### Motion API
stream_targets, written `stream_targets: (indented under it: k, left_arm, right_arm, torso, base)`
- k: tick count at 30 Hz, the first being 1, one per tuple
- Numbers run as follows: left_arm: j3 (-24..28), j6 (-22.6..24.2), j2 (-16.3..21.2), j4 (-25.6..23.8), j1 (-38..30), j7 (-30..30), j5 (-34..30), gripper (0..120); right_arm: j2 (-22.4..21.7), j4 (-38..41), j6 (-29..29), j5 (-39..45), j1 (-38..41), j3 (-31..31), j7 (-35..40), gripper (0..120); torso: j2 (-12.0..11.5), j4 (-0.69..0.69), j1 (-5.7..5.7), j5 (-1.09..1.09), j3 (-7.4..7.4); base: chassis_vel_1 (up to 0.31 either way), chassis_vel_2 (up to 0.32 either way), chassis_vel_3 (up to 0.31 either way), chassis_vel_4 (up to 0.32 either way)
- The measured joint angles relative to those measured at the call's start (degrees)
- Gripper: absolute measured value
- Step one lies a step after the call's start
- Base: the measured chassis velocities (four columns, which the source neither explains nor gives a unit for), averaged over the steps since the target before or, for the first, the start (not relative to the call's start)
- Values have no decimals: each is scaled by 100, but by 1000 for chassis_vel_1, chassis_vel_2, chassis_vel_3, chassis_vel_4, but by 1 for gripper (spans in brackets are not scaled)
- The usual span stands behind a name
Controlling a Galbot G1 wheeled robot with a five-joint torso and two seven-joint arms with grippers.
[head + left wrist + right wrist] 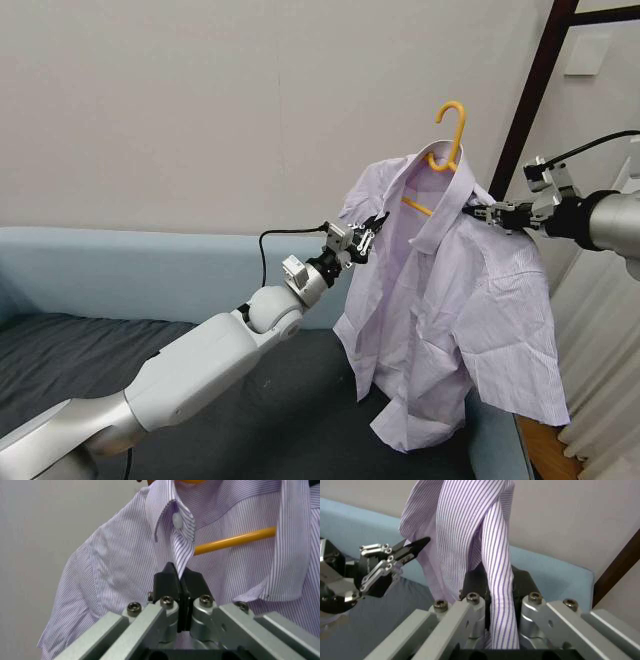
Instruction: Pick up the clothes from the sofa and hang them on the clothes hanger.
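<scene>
Now L pincer (365, 238) & R pincer (487, 213) pinch shirt (450, 300) (on yellow hanger (460, 130)).

Item counts, four kinds in view
1 striped shirt (450, 300), 1 yellow hanger (452, 125), 1 blue sofa (120, 270), 2 grippers: left gripper (372, 232), right gripper (478, 211).

Lilac striped shirt (450, 320) hangs unbuttoned on a yellow hanger (451, 128), raised in the air over the right end of the light-blue sofa (120, 272). Left gripper (368, 238) grips the shirt's front edge below one shoulder. Right gripper (482, 212) grips the fabric at the other shoulder, just beside the collar, and the hanger's hook stands up against the pale wall (200, 100).
</scene>
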Motion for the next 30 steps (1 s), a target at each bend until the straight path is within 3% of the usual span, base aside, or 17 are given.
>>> stream_targets:
  k: [11,18,22,26,30]
  left_arm:
    - [-94,-5,341,-406,340,-79,197,0]
    - [-98,-6,275,-452,344,-218,248,0]
    - [-88,127,118,-470,298,-735,278,0]
    - [-70,377,172,-630,345,-1300,480,10]
    - [-85,711,595,-1032,762,-1989,738,28]
  right_arm:
    - [263,-242,0,248,367,-133,233,7]
    - [493,-257,4,476,851,-457,439,7]
    - [666,-231,8,548,1156,-759,575,7]
    - [667,-220,9,557,1114,-757,606,7]
    - [428,-205,9,520,757,-531,513,7]
  torso:
    - [0,0,0,0,0]
    - [0,0,0,0,0]
    - [0,0,0,0,0]
    - [0,-2,0,0,0]
    - [0,-1,0,1,0]
  base:
    - [0,0,0,0]
    - [0,0,0,0]
    - [0,0,0,0]
    - [0,0,0,0]
    - [0,0,0,0]
